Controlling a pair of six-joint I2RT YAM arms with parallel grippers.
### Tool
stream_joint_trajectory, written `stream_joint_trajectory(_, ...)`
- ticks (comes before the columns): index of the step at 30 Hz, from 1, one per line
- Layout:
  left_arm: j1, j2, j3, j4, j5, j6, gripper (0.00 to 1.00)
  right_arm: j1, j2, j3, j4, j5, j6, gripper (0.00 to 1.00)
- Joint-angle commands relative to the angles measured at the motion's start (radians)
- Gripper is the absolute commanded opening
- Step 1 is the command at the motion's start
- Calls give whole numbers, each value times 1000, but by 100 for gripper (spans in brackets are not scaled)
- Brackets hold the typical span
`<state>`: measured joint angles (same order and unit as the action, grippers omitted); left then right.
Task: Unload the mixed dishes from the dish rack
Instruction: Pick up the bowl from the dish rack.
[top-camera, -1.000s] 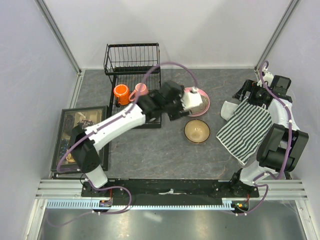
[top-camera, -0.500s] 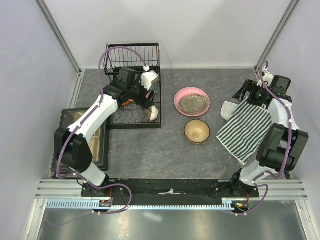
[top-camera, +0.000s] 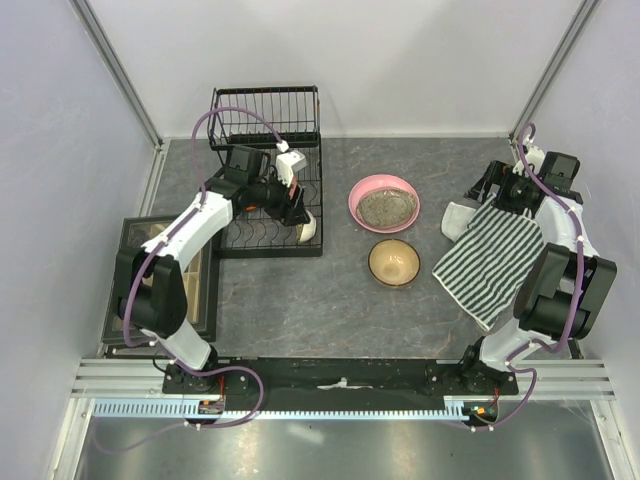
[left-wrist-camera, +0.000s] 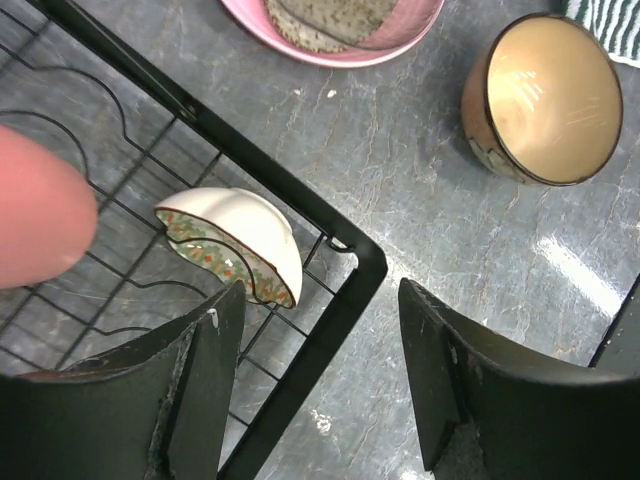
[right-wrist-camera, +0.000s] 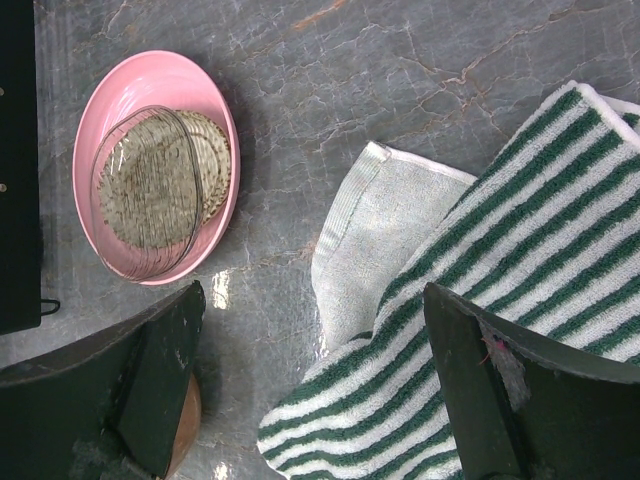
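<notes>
I count 2 out: wide pink speckled dish (top-camera: 383, 203), tan-brown bowl (top-camera: 394, 262); white patterned bowl (left-wrist-camera: 240, 230) in black wire rack (left-wrist-camera: 365, 270); mugs probably hidden; left gripper (left-wrist-camera: 318, 300), right gripper (right-wrist-camera: 312, 295) splayed, empty.

Seen from above, the cell is bright and evenly lit. The pale walls spread a diffuse overhead light, so the tabletop (top-camera: 300, 290) carries only faint, soft-edged shadows and stays sharp out to the corners. In the left wrist view a white streak of glare lies on the stone at 3 o'clock, a pink blob (left-wrist-camera: 40, 215) at 9 o'clock is wholly out of focus, and the left end effector (left-wrist-camera: 320, 380) at 6 o'clock looks dark and slightly soft. The right wrist view is crisp, with a small glare patch at 8 o'clock and the right end effector (right-wrist-camera: 310, 400) in shadow along the bottom.
</notes>
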<state>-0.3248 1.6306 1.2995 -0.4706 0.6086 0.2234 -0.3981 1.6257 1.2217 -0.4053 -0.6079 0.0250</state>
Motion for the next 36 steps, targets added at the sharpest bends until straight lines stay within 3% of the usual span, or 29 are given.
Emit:
stream_joint_trajectory(1,3,38,-26,82,37,-56,68,4,2,9,11,-4,-19,98)
stream_joint_trajectory(36,46,183,-31,161,118,-90,48,2,10,9,8,3,-17,98)
